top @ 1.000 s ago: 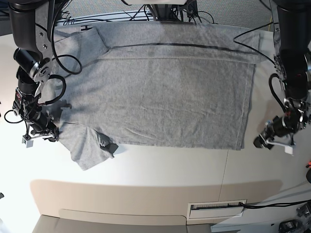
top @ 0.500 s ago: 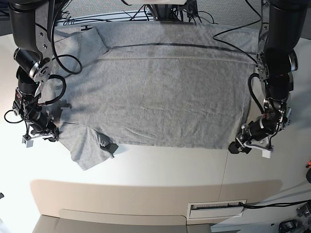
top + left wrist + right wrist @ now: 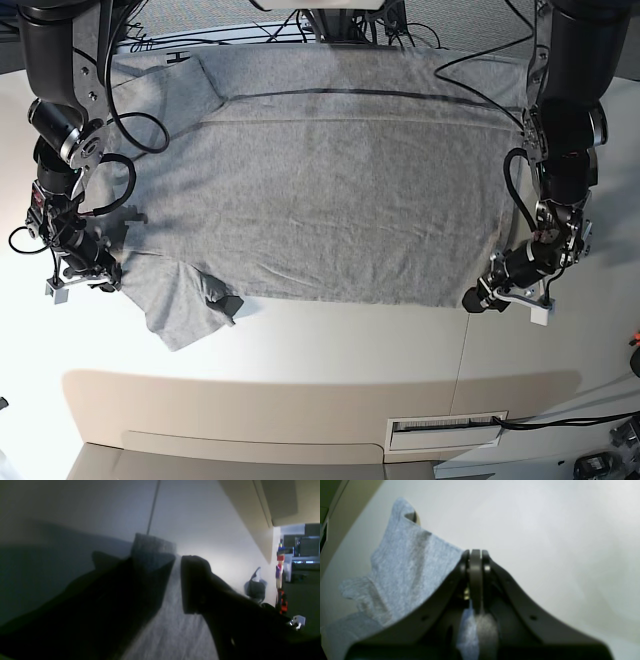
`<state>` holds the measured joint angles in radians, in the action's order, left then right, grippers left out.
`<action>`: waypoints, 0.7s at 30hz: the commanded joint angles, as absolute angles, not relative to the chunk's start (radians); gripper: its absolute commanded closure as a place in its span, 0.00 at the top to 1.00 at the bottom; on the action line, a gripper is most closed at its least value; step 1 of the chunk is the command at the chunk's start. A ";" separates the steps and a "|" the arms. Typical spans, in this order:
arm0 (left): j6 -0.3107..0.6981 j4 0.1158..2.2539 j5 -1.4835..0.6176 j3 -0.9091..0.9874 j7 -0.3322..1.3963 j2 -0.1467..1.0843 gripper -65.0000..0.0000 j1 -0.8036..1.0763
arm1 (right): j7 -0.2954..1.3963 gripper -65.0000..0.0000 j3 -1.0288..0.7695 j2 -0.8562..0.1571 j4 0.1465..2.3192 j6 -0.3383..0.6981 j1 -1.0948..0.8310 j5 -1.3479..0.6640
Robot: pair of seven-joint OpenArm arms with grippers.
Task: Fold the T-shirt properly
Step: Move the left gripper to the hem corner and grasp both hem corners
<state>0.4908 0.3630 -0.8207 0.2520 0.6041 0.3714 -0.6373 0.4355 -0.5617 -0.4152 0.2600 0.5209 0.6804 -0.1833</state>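
The T-shirt lies spread across the table. At nine o'clock the right gripper pinches its edge tight. At four o'clock the left gripper straddles the hem corner, jaws partly apart.

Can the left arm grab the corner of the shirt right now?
Probably yes. The left gripper sits at the shirt corner, jaws apart around the cloth edge, with nothing in between.

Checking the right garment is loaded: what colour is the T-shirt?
Plain heather grey T-shirt, seen best in the base view.
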 commanded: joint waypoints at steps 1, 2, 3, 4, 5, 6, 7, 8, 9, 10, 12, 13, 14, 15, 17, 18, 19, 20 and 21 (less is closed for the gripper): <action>0.524 0.383 -0.827 0.252 0.602 0.385 0.43 -0.663 | 0.442 0.00 -0.562 -0.430 0.267 0.508 0.695 -0.164; 0.548 0.388 -0.828 0.252 0.603 0.385 0.43 -0.663 | 0.440 0.00 -0.562 -0.429 0.267 0.508 0.695 -0.164; 0.563 0.393 -0.828 0.252 0.604 0.386 0.43 -0.663 | 0.439 0.00 -0.562 -0.430 0.267 0.508 0.695 -0.164; 0.575 0.397 -0.827 0.252 0.604 0.386 0.43 -0.663 | 0.439 0.00 -0.562 -0.429 0.267 0.508 0.695 -0.164; 0.584 0.398 -0.828 0.252 0.604 0.386 0.43 -0.663 | 0.439 0.00 -0.562 -0.430 0.267 0.508 0.695 -0.163; 0.590 0.398 -0.831 0.252 0.603 0.386 0.42 -0.663 | 0.439 0.00 -0.562 -0.430 0.267 0.508 0.695 -0.164; 0.596 0.398 -0.833 0.252 0.601 0.386 0.40 -0.663 | 0.439 0.00 -0.562 -0.430 0.267 0.508 0.695 -0.164; 0.605 0.398 -0.834 0.252 0.600 0.386 0.39 -0.663 | 0.439 0.00 -0.562 -0.430 0.267 0.508 0.695 -0.164; 0.606 0.398 -0.841 0.252 0.601 0.386 0.37 -0.663 | 0.439 0.00 -0.562 -0.430 0.267 0.508 0.695 -0.164; 0.616 0.398 -0.852 0.252 0.600 0.386 0.37 -0.663 | 0.439 0.00 -0.562 -0.430 0.267 0.508 0.695 -0.164; 0.652 0.398 -0.878 0.252 0.600 0.389 0.36 -0.663 | 0.437 0.00 -0.562 -0.430 0.267 0.508 0.695 -0.164; 0.665 0.398 -0.884 0.252 0.601 0.391 0.34 -0.663 | 0.437 0.00 -0.562 -0.429 0.267 0.508 0.695 -0.164; 0.679 0.398 -0.887 0.252 0.599 0.393 0.30 -0.663 | 0.437 0.00 -0.562 -0.430 0.267 0.508 0.695 -0.164; 0.687 0.398 -0.891 0.252 0.597 0.394 0.26 -0.663 | 0.437 0.00 -0.562 -0.430 0.267 0.508 0.695 -0.164; 0.698 0.398 -0.895 0.252 0.591 0.399 0.15 -0.663 | 0.436 0.00 -0.562 -0.430 0.267 0.508 0.695 -0.164; 0.698 0.398 -0.895 0.252 0.590 0.402 0.08 -0.663 | 0.436 0.00 -0.562 -0.430 0.267 0.508 0.695 -0.164; 0.698 0.398 -0.895 0.252 0.590 0.404 0.01 -0.663 | 0.435 0.00 -0.562 -0.430 0.267 0.508 0.695 -0.164; 0.698 0.398 -0.895 0.252 0.589 0.407 0.00 -0.663 | 0.435 0.00 -0.562 -0.430 0.267 0.508 0.695 -0.164; 0.698 0.398 -0.895 0.252 0.589 0.410 0.00 -0.663 | 0.433 0.00 -0.562 -0.430 0.267 0.508 0.695 -0.164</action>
<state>0.6788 0.3805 -0.8730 0.2504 0.6067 0.3939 -0.6292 0.4274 -0.5617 -0.4152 0.2600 0.5232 0.6785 -0.1833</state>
